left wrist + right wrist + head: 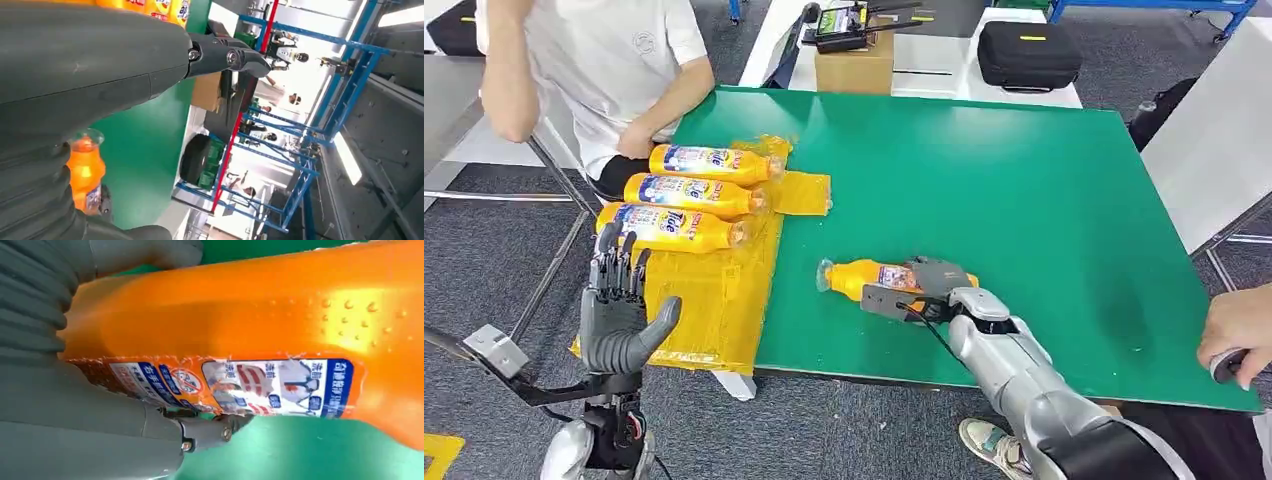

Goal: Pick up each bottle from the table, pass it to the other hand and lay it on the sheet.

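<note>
An orange bottle lies on its side on the green table, cap toward the yellow sheet. My right hand grips it around the labelled body; up close, the bottle sits between the thumb and fingers of that hand. Three more orange bottles lie side by side on the far part of the sheet. My left hand stands upright and empty, fingers spread, at the sheet's near left corner. Past that hand, the left wrist view catches the lying bottle.
A person in a white shirt sits at the table's far left corner, close to the sheet. Another person's hand shows at the right edge. A cardboard box and a black case stand on a white table behind.
</note>
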`<act>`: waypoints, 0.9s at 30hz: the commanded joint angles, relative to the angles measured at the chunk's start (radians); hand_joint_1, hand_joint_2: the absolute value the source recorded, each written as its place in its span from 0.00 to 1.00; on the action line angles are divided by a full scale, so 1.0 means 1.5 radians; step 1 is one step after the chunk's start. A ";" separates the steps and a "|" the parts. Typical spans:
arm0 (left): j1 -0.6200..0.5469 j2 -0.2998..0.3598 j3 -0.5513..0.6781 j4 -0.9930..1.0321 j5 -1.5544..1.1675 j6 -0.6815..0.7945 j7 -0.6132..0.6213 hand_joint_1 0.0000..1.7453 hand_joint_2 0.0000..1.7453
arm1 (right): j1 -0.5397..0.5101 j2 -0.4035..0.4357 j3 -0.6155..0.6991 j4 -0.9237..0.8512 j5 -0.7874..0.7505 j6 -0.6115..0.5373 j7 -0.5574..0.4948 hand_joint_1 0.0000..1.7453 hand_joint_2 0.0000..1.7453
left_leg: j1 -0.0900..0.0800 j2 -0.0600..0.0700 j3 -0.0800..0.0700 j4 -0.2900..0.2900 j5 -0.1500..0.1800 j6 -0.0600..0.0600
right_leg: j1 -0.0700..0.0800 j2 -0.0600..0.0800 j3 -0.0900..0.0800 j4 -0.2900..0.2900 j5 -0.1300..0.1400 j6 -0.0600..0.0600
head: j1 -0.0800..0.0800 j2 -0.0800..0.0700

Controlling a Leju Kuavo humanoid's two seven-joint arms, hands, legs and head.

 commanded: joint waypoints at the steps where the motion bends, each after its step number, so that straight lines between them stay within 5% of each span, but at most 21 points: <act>1: -0.023 0.027 -0.004 0.056 -0.002 -0.006 -0.007 0.00 1.00 | 0.001 -0.015 -0.007 0.032 -0.084 0.046 -0.086 1.00 1.00 | 0.000 -0.001 0.002 -0.001 0.000 -0.001 | 0.000 -0.001 0.002 -0.001 0.000 -0.001 | 0.000 0.000; 13: -0.025 0.039 -0.018 0.066 0.002 -0.014 -0.012 0.00 1.00 | 0.021 -0.031 0.002 0.019 -0.164 0.060 -0.126 1.00 1.00 | 0.000 -0.002 0.002 -0.001 0.000 -0.001 | 0.001 -0.002 0.002 -0.001 0.000 -0.001 | 0.000 0.000; 18: -0.003 0.045 -0.017 0.054 0.003 -0.020 -0.012 0.00 1.00 | 0.084 -0.032 -0.008 -0.023 -0.236 0.016 -0.175 1.00 1.00 | 0.001 -0.002 0.003 -0.002 0.000 -0.001 | 0.001 -0.002 0.003 -0.003 0.000 -0.001 | 0.000 0.000; 23: 0.008 0.042 -0.053 0.067 -0.222 0.101 -0.025 0.00 1.00 | 0.247 0.009 -0.082 -0.293 -0.365 -0.118 -0.281 1.00 1.00 | 0.001 0.000 0.004 -0.002 -0.001 -0.001 | 0.001 0.000 0.004 -0.003 -0.001 -0.001 | 0.000 0.000; 25: 0.004 0.025 -0.100 0.096 -0.350 0.143 -0.052 0.00 1.00 | 0.322 0.032 -0.099 -0.484 -0.428 -0.113 -0.293 1.00 1.00 | 0.001 -0.001 0.003 -0.002 -0.001 -0.001 | 0.001 -0.001 0.003 -0.002 -0.001 -0.002 | 0.000 0.000; 27: 0.006 0.011 -0.116 0.111 -0.364 0.151 -0.062 0.00 1.00 | 0.337 0.034 -0.091 -0.548 -0.440 -0.103 -0.264 1.00 1.00 | 0.000 -0.002 0.000 -0.001 -0.001 -0.001 | 0.001 -0.001 0.000 0.000 -0.002 -0.002 | 0.000 0.000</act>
